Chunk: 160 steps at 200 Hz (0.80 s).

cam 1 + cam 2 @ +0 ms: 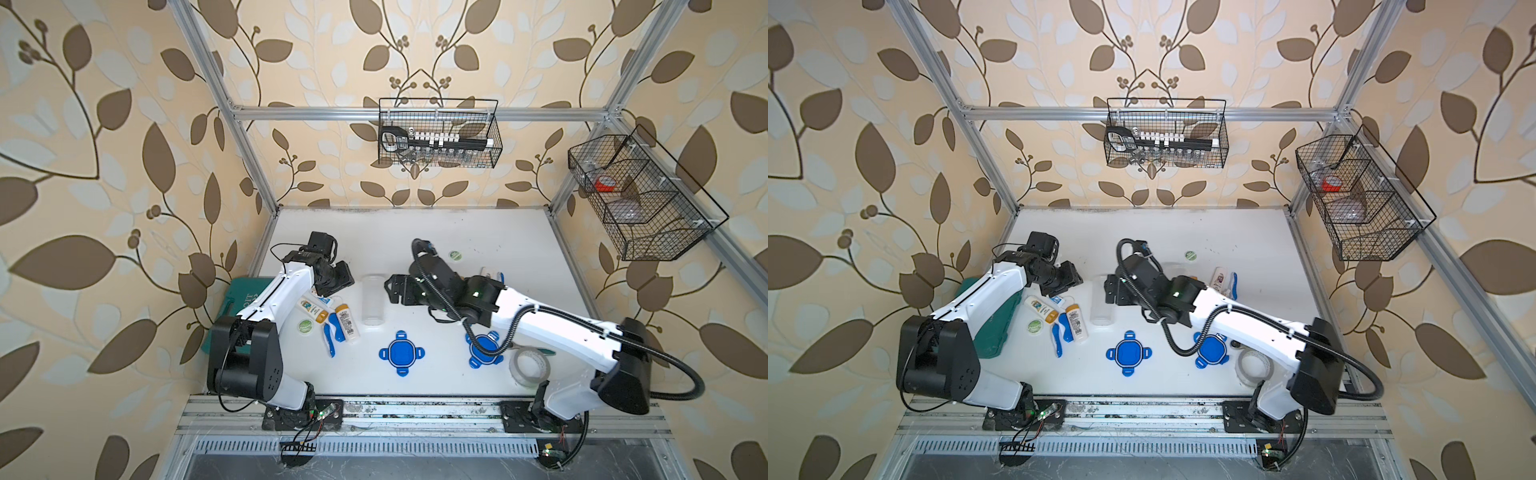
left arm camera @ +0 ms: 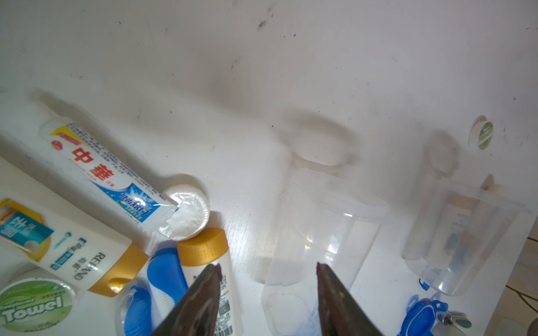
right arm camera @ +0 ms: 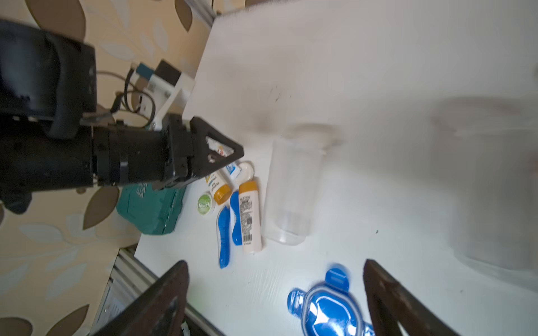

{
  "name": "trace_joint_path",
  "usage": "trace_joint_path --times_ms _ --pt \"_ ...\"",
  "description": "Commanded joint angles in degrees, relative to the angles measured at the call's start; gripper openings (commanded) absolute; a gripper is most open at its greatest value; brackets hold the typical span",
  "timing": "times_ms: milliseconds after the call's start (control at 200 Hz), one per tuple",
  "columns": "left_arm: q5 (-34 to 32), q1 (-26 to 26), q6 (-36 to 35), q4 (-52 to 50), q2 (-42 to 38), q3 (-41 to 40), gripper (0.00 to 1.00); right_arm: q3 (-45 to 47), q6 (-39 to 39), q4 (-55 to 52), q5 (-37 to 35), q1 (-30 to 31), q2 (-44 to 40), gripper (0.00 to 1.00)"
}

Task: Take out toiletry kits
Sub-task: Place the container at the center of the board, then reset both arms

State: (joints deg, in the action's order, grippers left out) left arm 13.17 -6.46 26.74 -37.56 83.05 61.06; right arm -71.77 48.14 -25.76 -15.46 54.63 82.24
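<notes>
One of the toiletry kits lies spread on the white table [image 1: 415,232] at the left: two white bottles with orange caps [image 1: 347,326] [image 2: 87,256], a toothpaste tube [image 2: 104,168], blue toothbrush pieces [image 1: 330,336], a green towel disc [image 1: 305,326] and a white round soap [image 2: 186,212]. An empty clear jar [image 1: 372,301] stands upright beside them. My left gripper [image 2: 267,269] hangs open over the bottle and the jar's edge, holding nothing. My right gripper [image 3: 275,264] is open above a blue lid [image 3: 329,305]. A second clear jar [image 2: 460,232] has kit pieces showing through it; another green disc [image 1: 456,255] lies apart.
Two blue four-tabbed lids [image 1: 401,352] [image 1: 484,349] lie near the front. A tape roll [image 1: 530,368] sits under the right arm. A green case [image 1: 241,307] stands at the table's left edge. Wire baskets [image 1: 438,133] [image 1: 640,199] hang on the frame.
</notes>
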Motion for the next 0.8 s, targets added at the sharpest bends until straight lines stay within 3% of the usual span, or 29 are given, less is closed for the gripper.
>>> trace_joint_path --times_ms 0,100,185,245,345,490,515,545,585,715,795 --pt "-0.4 -0.9 -2.0 3.2 -5.8 -1.5 0.58 9.0 -2.1 2.3 -6.5 -3.2 -8.0 0.95" --pt "-1.5 -1.2 -2.5 5.4 -8.7 -2.5 0.62 16.2 -6.3 5.9 -10.5 -6.0 -16.9 0.99" --pt "-3.3 -1.2 -2.7 7.7 -10.4 -2.9 0.63 25.7 -7.5 13.5 -20.0 -6.3 -22.5 0.99" --pt "-5.1 -1.2 -2.9 9.2 -11.3 -3.6 0.64 31.3 -12.7 18.3 -25.1 -7.3 -25.8 0.99" --pt "-9.0 -1.2 -3.6 9.9 -11.7 -3.9 0.65 37.7 -25.3 24.8 -19.2 -13.3 -29.5 0.99" --pt "-11.9 -1.2 -5.5 12.9 -12.2 -4.3 0.67 38.7 -24.8 26.2 -7.4 -30.3 -26.8 0.99" --pt "-12.3 -1.2 -5.8 13.7 -12.4 -4.4 0.72 38.7 -24.3 26.9 -6.2 -32.5 -26.4 0.99" --pt "-13.1 -1.2 -6.2 14.4 -12.5 -4.3 0.85 38.8 -24.1 27.9 -5.7 -34.6 -25.9 0.99" --pt "-15.5 -1.2 -6.4 15.2 -12.6 -4.2 0.98 39.1 -24.2 29.4 -6.8 -36.5 -25.3 0.99" --pt "-27.0 -1.1 -6.9 21.6 -13.1 -7.2 0.99 40.0 -25.5 32.2 -16.0 -41.0 -22.3 0.99" --pt "-35.1 -1.2 -9.8 30.9 -10.5 -11.1 0.99 41.2 -25.4 34.5 -20.5 -44.0 -21.0 0.99"
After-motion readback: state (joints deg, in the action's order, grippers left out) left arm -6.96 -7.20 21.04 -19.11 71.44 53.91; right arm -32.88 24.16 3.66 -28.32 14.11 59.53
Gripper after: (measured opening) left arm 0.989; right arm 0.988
